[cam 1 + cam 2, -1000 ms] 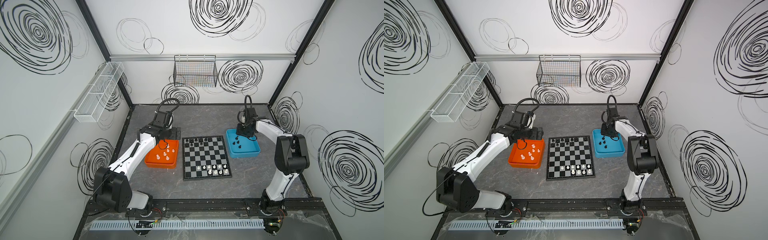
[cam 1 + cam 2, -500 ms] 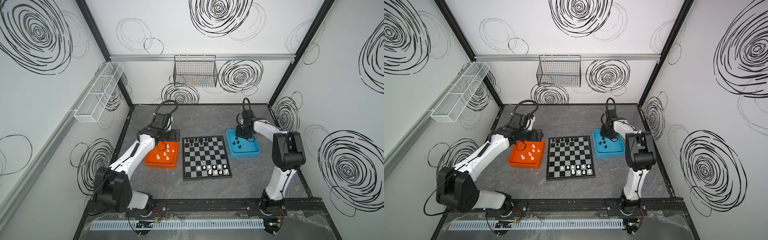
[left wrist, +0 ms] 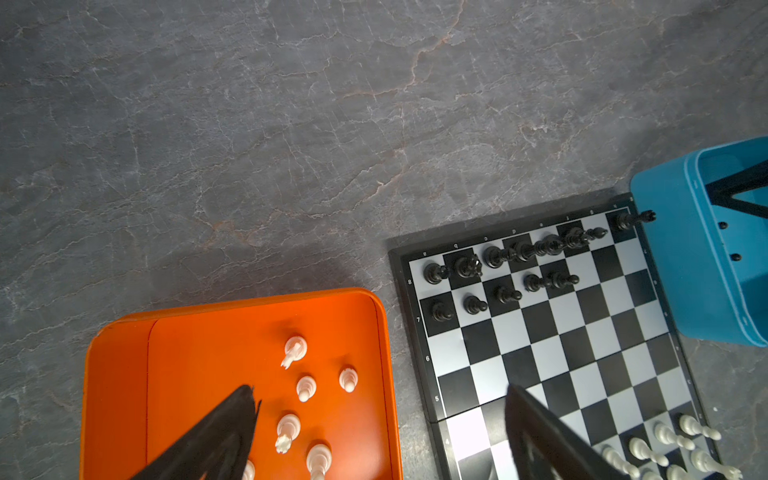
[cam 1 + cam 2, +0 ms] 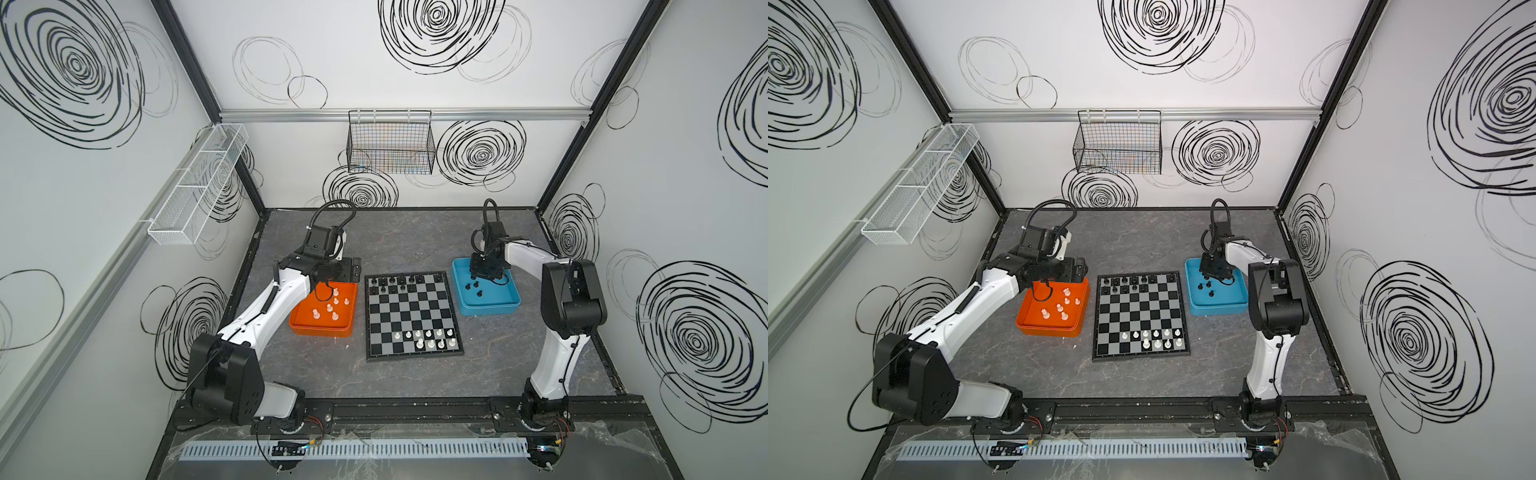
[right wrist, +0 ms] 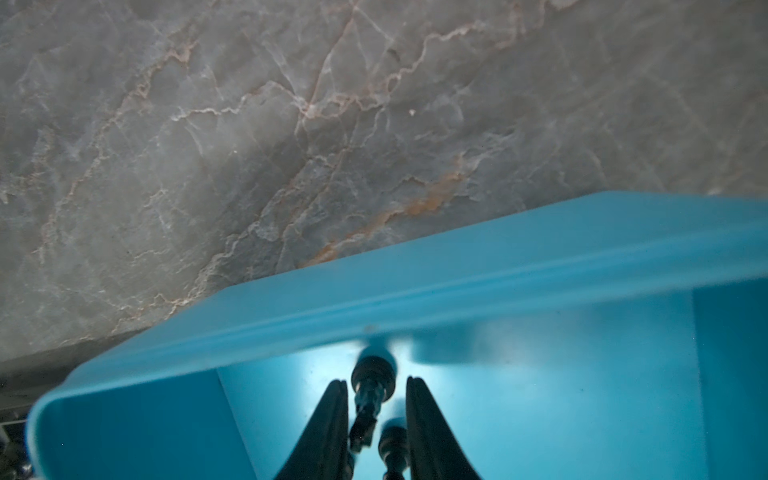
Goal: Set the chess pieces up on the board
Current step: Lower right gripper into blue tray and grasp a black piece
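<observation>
The board [image 4: 409, 316] lies mid-table, with black chess pieces [image 4: 395, 282] on its far rows and white ones [image 4: 432, 338] on its near right. Several white pieces [image 3: 305, 388] lie in the orange tray [image 4: 299, 328]. Loose black pieces [image 4: 473, 286] sit in the blue tray [image 4: 498, 309]. My left gripper [image 3: 382, 436] hangs wide open and holds nothing, over the gap between the orange tray and the board. My right gripper [image 5: 376, 388] is down in the blue tray's far corner. Its narrow jaws flank a black piece [image 5: 372, 382] with slim gaps showing, and a smaller black piece [image 5: 392, 440] sits beside it.
The orange tray [image 4: 1034, 326] flanks the board [image 4: 1138, 316] on the left, the blue tray [image 4: 1221, 309] on the right. A black wire basket [image 4: 390, 143] hangs on the back wall and a white mesh shelf [image 4: 199, 183] on the left wall. Grey stone tabletop [image 4: 415, 241] surrounds the board.
My right gripper's jaws have narrowed around the black pieces in the blue tray, and its elbow has shifted slightly left. The left arm has barely moved and stays open.
</observation>
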You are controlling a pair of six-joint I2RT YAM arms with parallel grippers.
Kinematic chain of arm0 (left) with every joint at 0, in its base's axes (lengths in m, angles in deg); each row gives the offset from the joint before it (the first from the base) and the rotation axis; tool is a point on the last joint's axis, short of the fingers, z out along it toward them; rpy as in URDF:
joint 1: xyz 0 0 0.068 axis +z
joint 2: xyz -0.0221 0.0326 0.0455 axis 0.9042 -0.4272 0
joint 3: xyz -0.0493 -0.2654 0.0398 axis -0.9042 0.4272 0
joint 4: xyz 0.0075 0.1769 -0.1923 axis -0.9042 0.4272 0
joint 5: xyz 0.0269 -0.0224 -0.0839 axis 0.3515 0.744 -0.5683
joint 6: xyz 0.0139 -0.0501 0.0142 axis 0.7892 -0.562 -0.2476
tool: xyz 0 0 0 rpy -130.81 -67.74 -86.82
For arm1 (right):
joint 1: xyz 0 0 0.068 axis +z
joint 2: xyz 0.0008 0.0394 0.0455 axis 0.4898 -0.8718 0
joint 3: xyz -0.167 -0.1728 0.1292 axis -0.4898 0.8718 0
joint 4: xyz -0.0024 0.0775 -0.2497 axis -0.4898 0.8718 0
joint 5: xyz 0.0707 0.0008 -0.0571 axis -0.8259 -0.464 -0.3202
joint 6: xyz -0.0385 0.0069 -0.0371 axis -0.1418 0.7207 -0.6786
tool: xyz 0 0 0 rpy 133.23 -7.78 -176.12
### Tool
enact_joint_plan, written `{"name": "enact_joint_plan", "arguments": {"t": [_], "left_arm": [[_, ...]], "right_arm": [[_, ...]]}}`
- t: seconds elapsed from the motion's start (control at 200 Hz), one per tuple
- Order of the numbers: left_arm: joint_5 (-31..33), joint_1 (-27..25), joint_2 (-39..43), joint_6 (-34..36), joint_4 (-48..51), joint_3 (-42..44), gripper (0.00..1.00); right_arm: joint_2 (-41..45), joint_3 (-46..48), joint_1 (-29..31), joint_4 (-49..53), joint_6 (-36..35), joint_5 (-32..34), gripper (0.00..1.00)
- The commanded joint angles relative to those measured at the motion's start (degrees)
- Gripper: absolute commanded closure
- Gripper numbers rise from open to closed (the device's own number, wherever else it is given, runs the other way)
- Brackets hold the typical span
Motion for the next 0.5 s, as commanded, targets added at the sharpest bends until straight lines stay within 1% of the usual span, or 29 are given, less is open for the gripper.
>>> {"name": "enact_joint_plan", "arguments": {"t": [0.0, 0.32, 0.495], "left_arm": [[-0.73, 0.66, 0.35, -0.01, -1.93, 0.9, 0.04], [-0.91, 0.62, 0.39, -0.5, -2.2, 1.25, 0.04], [-1.0, 0.62, 0.57, -0.78, -2.29, 1.34, 0.04]], "right_arm": [[-0.5, -0.45, 0.21, -1.05, -0.3, 0.19, 0.73], [-0.75, -0.05, 0.26, -1.8, -1.13, 0.37, 0.79], [-0.82, -0.18, 0.37, -1.75, -1.6, 0.19, 0.84]]}}
